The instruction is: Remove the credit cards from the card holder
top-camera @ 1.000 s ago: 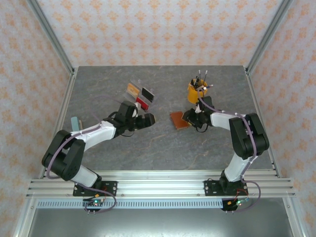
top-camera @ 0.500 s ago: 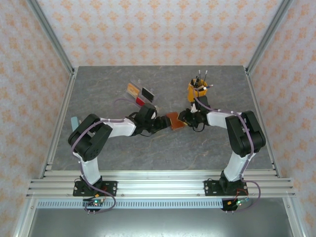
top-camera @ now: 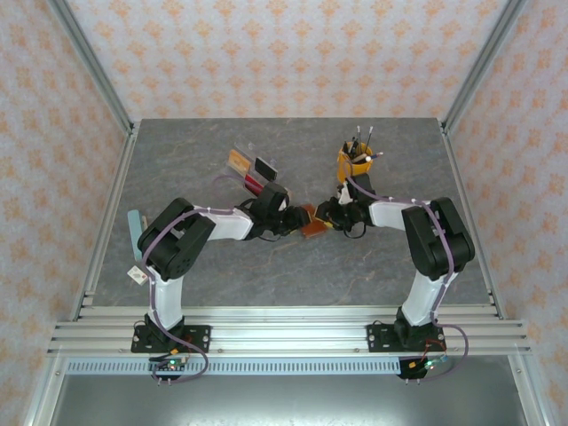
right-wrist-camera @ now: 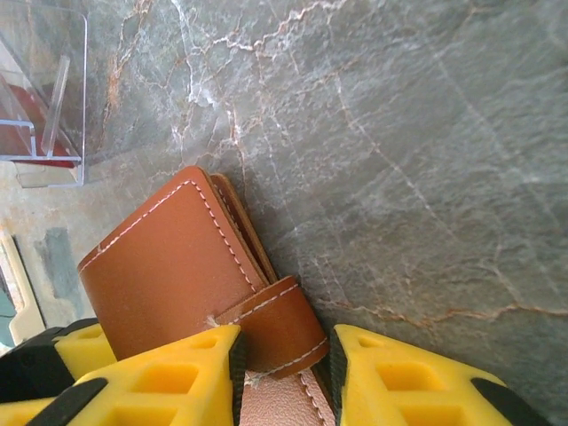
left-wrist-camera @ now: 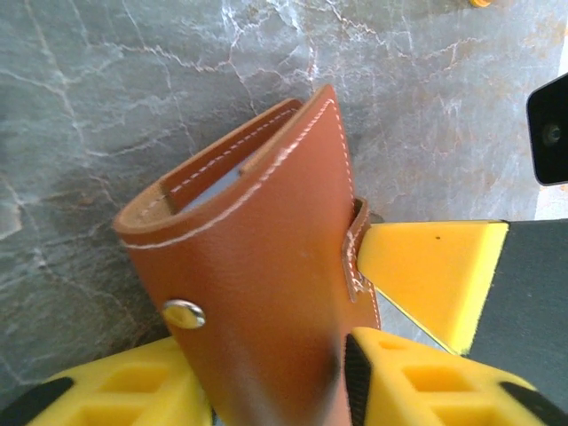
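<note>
Now at grab-and-open step. card holder (top-camera: 311,221) folded shut, mid-counter (top-camera: 266,266), betw both hands. R hand (top-camera: 327,216) clamped on strap (right-wrist-camera: 266,319). L hand (top-camera: 292,222) straddles body, can't tell if gripping. Next: firm L grip, pull flap open, reach credit cards, prob inside.

Table (top-camera: 382,266): grey marbled slab.
Stand (top-camera: 252,167): clear acrylic, rear L.
Cup (top-camera: 352,165): yellow, w/ pens, rear R.
Card holder (top-camera: 311,227): brown, ctr; touched by R hand.
Strip (top-camera: 134,227): teal, L edge.
Tag (top-camera: 138,275): white, near strip.
</note>
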You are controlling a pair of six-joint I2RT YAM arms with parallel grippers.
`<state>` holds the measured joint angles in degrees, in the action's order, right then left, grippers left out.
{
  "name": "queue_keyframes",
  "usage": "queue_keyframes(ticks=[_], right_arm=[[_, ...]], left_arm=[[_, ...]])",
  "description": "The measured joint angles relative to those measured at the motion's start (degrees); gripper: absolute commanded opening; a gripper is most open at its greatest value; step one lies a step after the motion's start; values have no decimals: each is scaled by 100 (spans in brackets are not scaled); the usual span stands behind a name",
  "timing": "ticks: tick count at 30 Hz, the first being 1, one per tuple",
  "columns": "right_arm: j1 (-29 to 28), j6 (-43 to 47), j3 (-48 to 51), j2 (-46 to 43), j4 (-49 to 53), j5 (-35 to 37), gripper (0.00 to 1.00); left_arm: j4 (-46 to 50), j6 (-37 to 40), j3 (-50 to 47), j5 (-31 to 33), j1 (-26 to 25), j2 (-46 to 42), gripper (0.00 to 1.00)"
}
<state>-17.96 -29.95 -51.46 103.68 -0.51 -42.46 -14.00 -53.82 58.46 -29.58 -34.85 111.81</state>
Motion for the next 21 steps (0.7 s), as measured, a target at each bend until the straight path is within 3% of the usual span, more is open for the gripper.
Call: queue_keyframes(ticks=[5,11,15,21], right_arm=[[11,96,-68,-7,136,50,37],[28,601,-199,-529,975,671,59],[114,852,-310,-1093,1360,1147,65],[151,953,-313,-1786,1436,1794,78]], left_arm=[[-79,83,66,-2,11,-4,16],[492,592,74,310,-4,-437,15],[1676,1176,76,1010,-9,-1235,15],[3895,2105,435,2889,-341,-2439,14]])
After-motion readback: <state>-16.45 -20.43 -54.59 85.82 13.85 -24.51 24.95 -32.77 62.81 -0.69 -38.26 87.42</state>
